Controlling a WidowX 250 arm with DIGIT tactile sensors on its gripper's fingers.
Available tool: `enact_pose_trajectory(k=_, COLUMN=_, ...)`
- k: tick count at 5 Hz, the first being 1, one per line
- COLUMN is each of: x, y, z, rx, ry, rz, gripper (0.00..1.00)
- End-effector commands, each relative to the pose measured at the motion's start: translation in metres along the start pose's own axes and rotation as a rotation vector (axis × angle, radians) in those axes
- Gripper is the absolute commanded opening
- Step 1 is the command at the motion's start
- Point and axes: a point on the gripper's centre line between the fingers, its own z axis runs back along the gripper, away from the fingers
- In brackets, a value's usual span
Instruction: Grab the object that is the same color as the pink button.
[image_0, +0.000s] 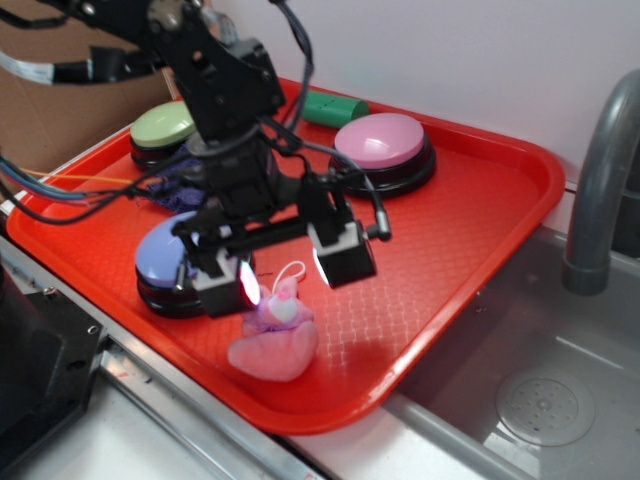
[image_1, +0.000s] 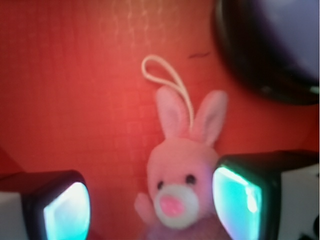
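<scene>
One target applies here: the pink plush bunny (image_0: 273, 338), which matches the dome of the pink button (image_0: 381, 140). The bunny lies flat on the red tray (image_0: 470, 220), near the tray's front edge, its ears and white loop cord (image_1: 165, 75) pointing toward the lavender button (image_0: 165, 262) side.

My hand (image_0: 285, 268) is open, with nothing held. It hangs just above the bunny's head end. In the wrist view my fingers (image_1: 239, 200) bracket the toy unevenly: one pad sits close against the bunny's cheek, while the other stands well apart with bare tray between.

Step in hand, as I judge it: final alignment before the descent. Nothing is gripped yet.

Next move, as I judge it:
1. Shift sideways so the head sits midway between the pads.
2. Lower until the pads flank the plush body, not just the ears.
3. Close gently; the toy is soft and will compress.

Clearances:
- The lavender button stands just beside one finger, so room on that side is tight.
- The tray's raised front rim runs near the bunny's body; a push could slide the toy against it.
- Open tray floor extends toward the pink button, well apart.
- The light green button (image_0: 163, 127), green cylinder (image_0: 335, 107) and purple cloth (image_0: 182, 185) sit at the far side, out of the way.
</scene>
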Motion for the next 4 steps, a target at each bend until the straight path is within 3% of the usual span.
enact_pose_trajectory(k=1, x=-0.001, y=0.001, z=-0.013, rx=-0.019, ry=-0.002, rz=0.042, gripper=1.00)
enact_pose_trajectory(k=2, x=0.000, y=-0.002, z=-0.011, rx=0.018, ry=-0.024, rz=0.024, gripper=0.00)
enact_pose_trajectory(k=4, x=0.005, y=-0.009, z=-0.002, rx=0.075, ry=-0.081, rz=-0.057, gripper=0.00)
